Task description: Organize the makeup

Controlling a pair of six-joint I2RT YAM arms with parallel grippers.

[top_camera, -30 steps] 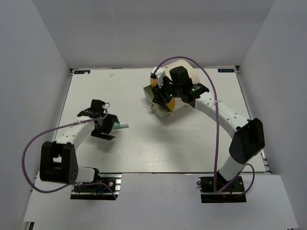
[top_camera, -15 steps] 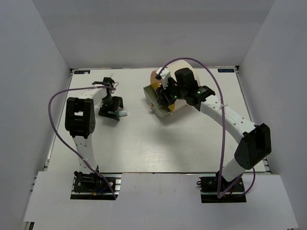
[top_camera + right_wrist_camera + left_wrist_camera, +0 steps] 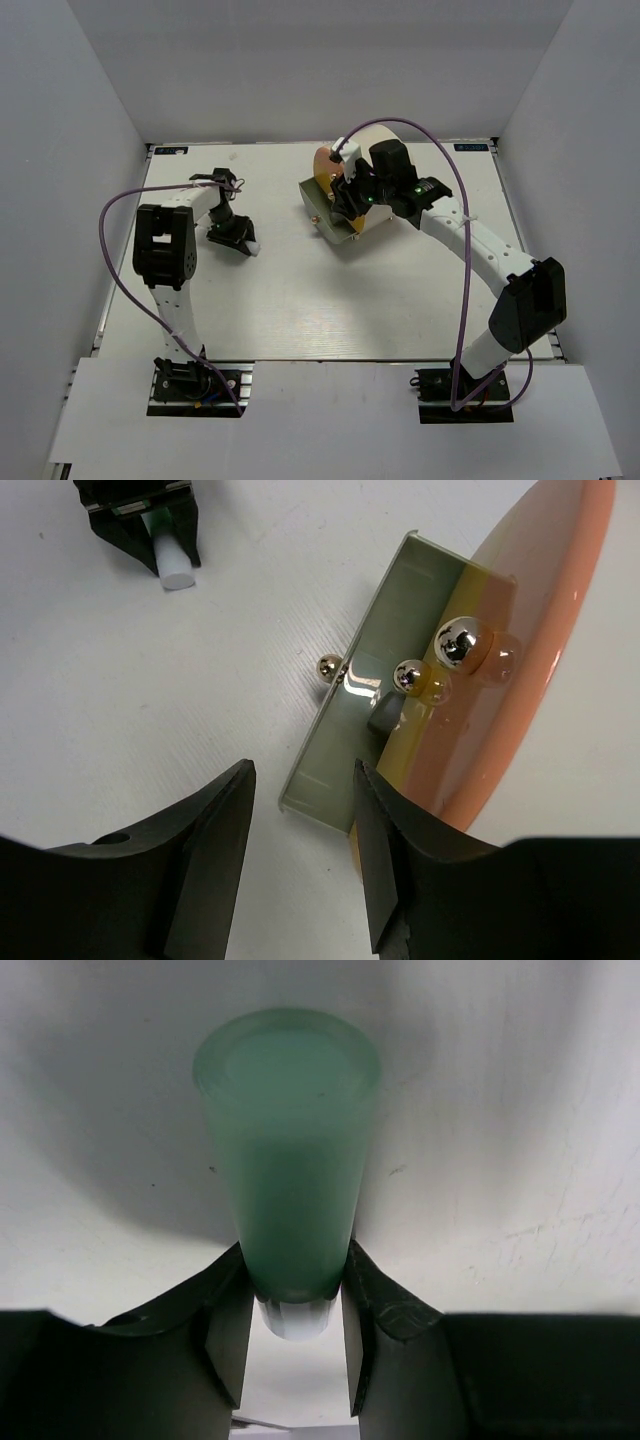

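Left pincer [image 3: 295, 1285] pinches the mint green tube [image 3: 290, 1150] near its white cap, tube on the counter [image 3: 520, 1110] left of the drum [image 3: 385, 140]. Right pincer [image 3: 300, 780] hangs spread, apparently empty, over the drum's open drawer [image 3: 400, 690]. I judge this the pick step; next calls for lifting the tube across to that drawer.

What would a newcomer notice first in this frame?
The mint green tube, pinched between the left gripper's fingers over the table's left side. Then the big cream drum at back centre: its orange face, and a reflective panel with shiny ball knobs jutting from it, the right gripper straddling its corner.
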